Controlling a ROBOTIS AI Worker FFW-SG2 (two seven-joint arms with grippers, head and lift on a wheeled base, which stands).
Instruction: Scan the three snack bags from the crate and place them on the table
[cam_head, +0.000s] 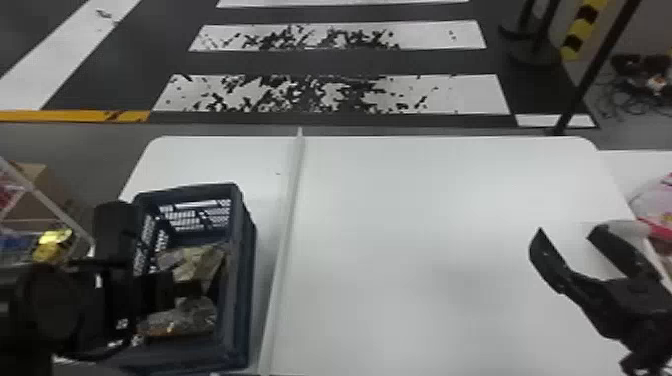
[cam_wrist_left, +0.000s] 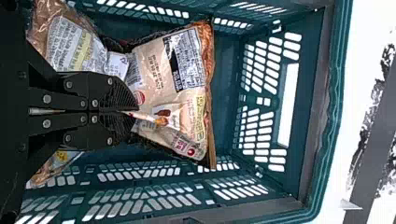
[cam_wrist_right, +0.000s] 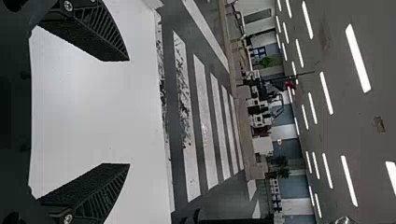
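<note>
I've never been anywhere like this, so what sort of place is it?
Probably a large indoor test hall or workshop: long ceiling lights, crosswalk stripes on the floor and cables beyond the table.

Head view down on table (cam_head: 400, 250) and crate (cam_head: 245, 280), left wrist close above same crate, right wrist across table

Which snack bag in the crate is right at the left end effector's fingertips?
The beige bag, nearest the crate's far wall: the left end effector's closed fingertips meet on it. The brown bag and third bag lie farther back, either side of the fingers.
</note>
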